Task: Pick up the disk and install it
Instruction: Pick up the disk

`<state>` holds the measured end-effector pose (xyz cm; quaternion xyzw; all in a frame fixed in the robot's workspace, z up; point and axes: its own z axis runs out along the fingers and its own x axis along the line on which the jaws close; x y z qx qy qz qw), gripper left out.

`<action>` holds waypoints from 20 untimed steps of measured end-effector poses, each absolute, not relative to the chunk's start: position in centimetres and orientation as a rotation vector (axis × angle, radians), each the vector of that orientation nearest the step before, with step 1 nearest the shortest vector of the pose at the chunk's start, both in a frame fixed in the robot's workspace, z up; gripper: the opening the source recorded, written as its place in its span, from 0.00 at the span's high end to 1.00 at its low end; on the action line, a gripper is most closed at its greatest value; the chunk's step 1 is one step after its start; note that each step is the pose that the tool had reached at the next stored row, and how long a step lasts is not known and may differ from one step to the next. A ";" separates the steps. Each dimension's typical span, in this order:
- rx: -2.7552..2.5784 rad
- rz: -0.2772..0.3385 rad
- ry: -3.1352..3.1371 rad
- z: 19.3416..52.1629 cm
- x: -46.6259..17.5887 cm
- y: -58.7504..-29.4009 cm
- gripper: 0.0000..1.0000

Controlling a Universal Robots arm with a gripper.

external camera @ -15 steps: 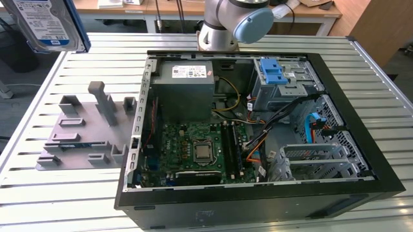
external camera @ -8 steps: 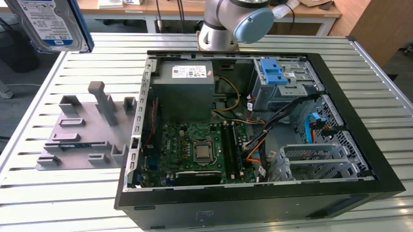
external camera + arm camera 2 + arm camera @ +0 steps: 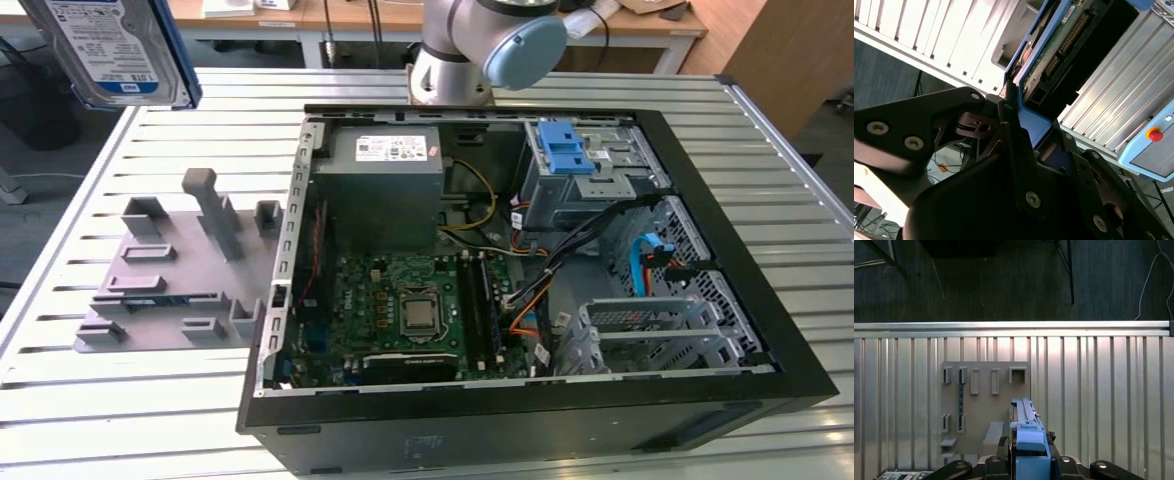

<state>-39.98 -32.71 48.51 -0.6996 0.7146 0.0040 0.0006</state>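
Transport step in hand, by my read: disk (image 3: 114, 50) is off the worktop (image 3: 80, 400) and up in the air at the exterior view's far left, label side facing that camera, blue rail along its edge. Pick-up looks done, install not yet.

End effector (image 3: 1029, 131) is closed on the disk. In the second wrist view, black fingers (image 3: 1013, 125) clamp the blue bracket, and the drive's green board and connector point away from the wrist. In the first wrist view the disk sits edge-on, standing out from the end effector.

Below the disk, grey fixture plate (image 3: 174, 280) with upright slots lies on the slatted worktop, just beside the case. The first wrist view looks across that plate.

Further right, the open computer case (image 3: 747, 300) lies on its side. Inside are the power supply (image 3: 380, 190), the motherboard (image 3: 400, 300), a blue latch (image 3: 567, 150) on the upper cage, and a metal drive cage (image 3: 654, 330) at the exterior view's lower right. The disk is well apart from all of them.

Arm (image 3: 481, 45) rises behind the case at top centre, with one joint and its blue cap in view. The link toward the disk runs out of frame.

Judgement: seating it would call for carrying it over the case and lining the rails up square with a cage, clear of the loose cables.
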 end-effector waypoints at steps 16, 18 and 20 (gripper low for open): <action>-2.197 0.013 2.244 48.5 -38.9 -34.1 0.64; -2.197 0.013 2.244 48.5 -38.7 -34.2 0.64; -2.197 0.013 2.244 48.5 -38.4 -34.2 0.64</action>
